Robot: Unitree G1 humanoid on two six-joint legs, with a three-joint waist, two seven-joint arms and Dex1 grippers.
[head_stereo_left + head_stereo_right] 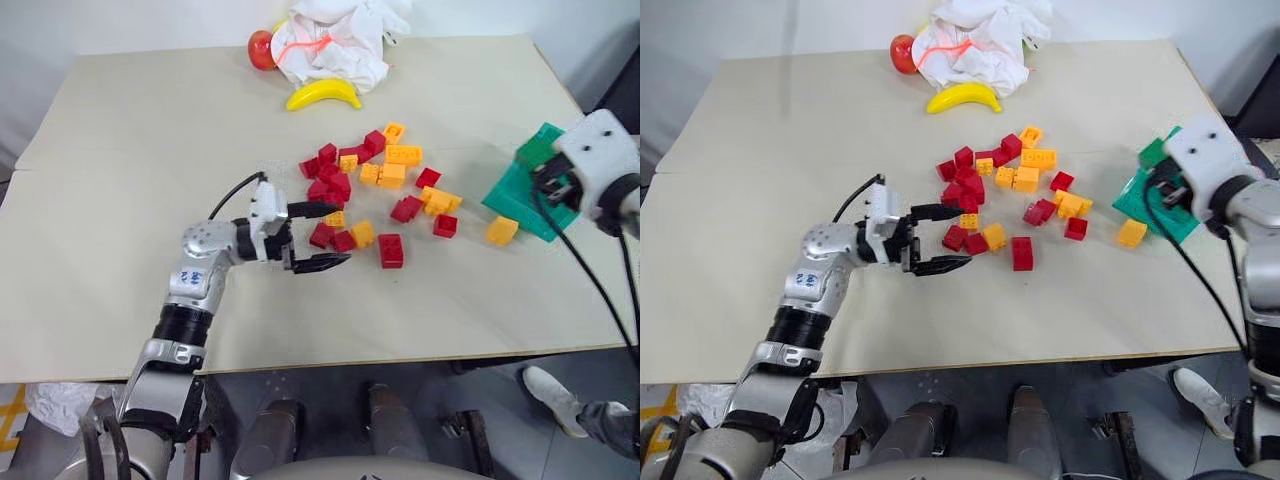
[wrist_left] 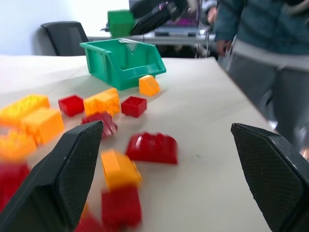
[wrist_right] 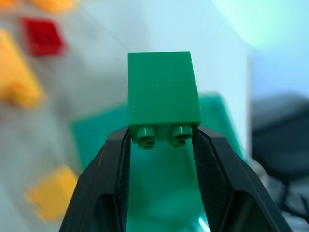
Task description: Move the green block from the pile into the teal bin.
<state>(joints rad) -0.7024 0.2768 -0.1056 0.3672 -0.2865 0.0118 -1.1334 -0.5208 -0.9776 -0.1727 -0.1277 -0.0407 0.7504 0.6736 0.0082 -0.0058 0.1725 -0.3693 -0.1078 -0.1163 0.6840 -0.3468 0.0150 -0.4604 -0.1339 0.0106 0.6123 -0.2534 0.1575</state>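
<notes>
The green block (image 3: 163, 94) sits studs-down between the black fingers of my right gripper (image 3: 162, 133), which is shut on it. It hangs in the air just over the teal bin (image 1: 512, 200) at the table's right side, and my right hand hides part of that bin. The pile (image 1: 375, 185) of red and orange-yellow bricks is spread over the middle of the table. At the pile's left edge my left gripper (image 1: 338, 235) points sideways toward it, open, with nothing between its fingers (image 2: 63, 179). The left wrist view shows the bin (image 2: 120, 63) beyond the bricks.
An orange-yellow brick (image 1: 501, 231) lies just in front of the bin. At the table's far edge lie a banana (image 1: 323, 94), a red apple (image 1: 262, 50) and a white bag (image 1: 335, 40). A person (image 2: 260, 48) stands past the table's right side.
</notes>
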